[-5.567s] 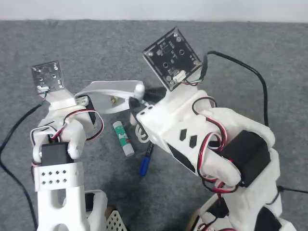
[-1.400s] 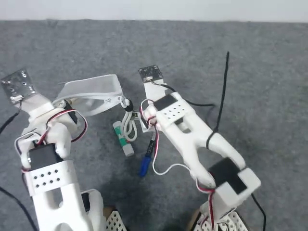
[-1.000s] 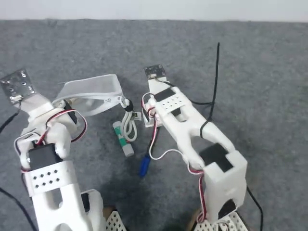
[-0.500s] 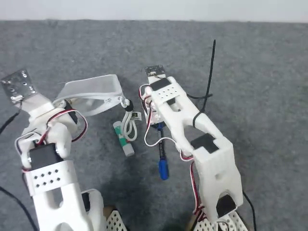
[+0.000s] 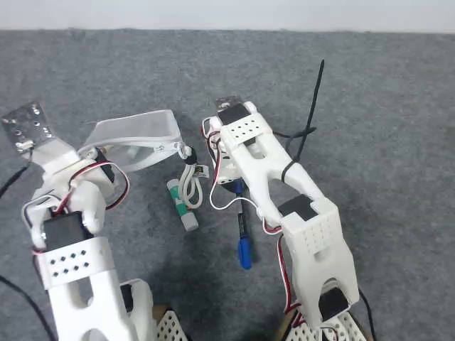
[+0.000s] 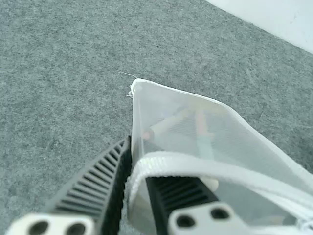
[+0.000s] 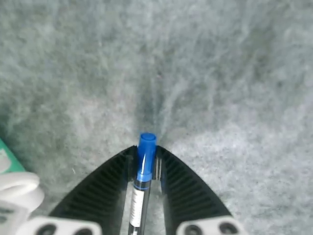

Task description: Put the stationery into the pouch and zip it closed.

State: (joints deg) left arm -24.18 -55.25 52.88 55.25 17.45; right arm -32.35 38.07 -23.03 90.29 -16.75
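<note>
My left gripper (image 6: 137,161) is shut on the rim of the white mesh pouch (image 6: 205,132), holding it off the grey mat. In the high view the pouch (image 5: 135,138) hangs open at the left beside the left gripper (image 5: 106,153), and a few pale items show faintly through the mesh. My right gripper (image 7: 145,149) is shut on a blue pen (image 7: 142,171), cap end sticking out past the fingertips. From above, the pen (image 5: 243,238) points toward the table's front below the right gripper (image 5: 231,183). A green and white glue stick (image 5: 182,204) lies between the arms.
A white cord loop (image 5: 190,186) hangs from the pouch's zip end and rests over the glue stick. The grey mat (image 5: 384,142) is open to the right and at the back. The arm bases (image 5: 163,323) stand at the front edge.
The right arm has come down to the mat and now has the pen in its gripper. The pen has swung from beside the glue stick to the right. The left arm and pouch moved a little to the left.
</note>
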